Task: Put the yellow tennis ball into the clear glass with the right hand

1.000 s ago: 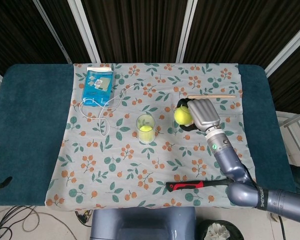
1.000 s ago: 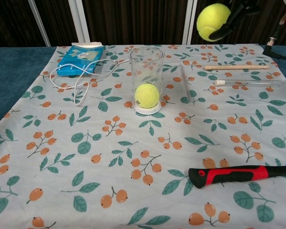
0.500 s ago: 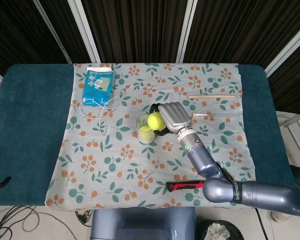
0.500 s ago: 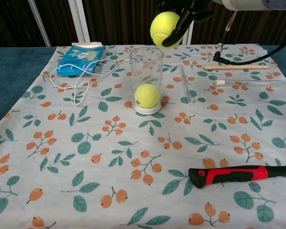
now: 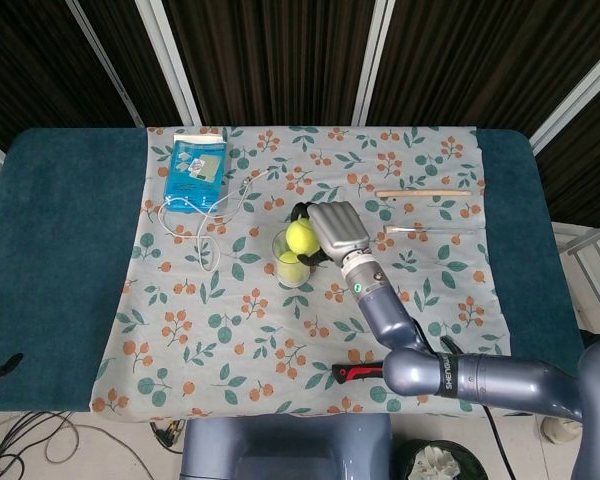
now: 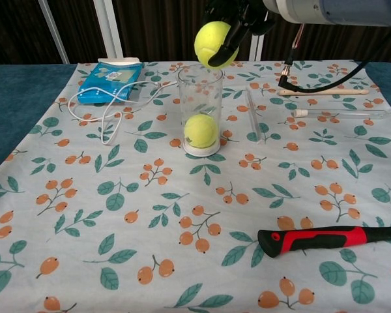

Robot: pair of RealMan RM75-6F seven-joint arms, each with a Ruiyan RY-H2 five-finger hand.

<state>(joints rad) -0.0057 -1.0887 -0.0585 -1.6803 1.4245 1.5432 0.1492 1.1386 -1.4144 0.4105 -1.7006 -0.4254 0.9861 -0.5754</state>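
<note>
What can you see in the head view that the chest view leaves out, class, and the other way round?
Only the head view shows the whole table with its teal cover beyond the floral cloth, and the right arm along its length.

Only the chest view shows, from the side, that the held tennis ball is above the clear glass rim, and that a second ball rests at the glass bottom.

Both show the right hand gripping the ball, the red-handled hammer, the blue packet and the white cable.
</note>
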